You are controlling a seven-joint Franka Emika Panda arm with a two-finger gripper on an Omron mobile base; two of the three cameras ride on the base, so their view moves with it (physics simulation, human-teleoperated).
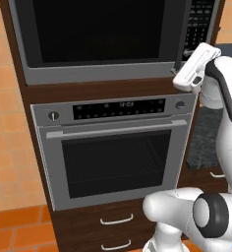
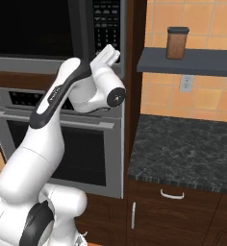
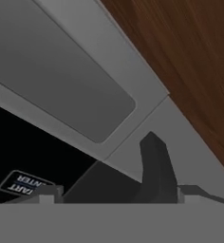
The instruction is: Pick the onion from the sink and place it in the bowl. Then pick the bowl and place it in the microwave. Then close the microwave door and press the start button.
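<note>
The microwave (image 1: 98, 39) sits built into a dark wood cabinet (image 1: 113, 90), above a steel oven (image 1: 115, 147) with a glass window and a bar handle. The microwave door (image 1: 96, 37) lies flat against the front, closed, its black glass covering most of the face. The keypad panel (image 2: 107, 21) runs down the right side of the microwave, with rows of small pale buttons.

The white arm reaches up from the base, and its hand (image 1: 194, 69) is raised at the lower right corner of the microwave, close to the bottom of the keypad. In the hand view the dark end of the microwave door's handle stands up just in front of the grey frame, with a small white-lettered button (image 3: 26, 182) on black to its left and wood grain beyond. Whether the fingers are open or closed cannot be told from these views.

To the right, a dark speckled tabletop (image 2: 182, 153) lies bare, and a brown jar (image 2: 177, 42) stands on a shelf (image 2: 187, 61) above it.
</note>
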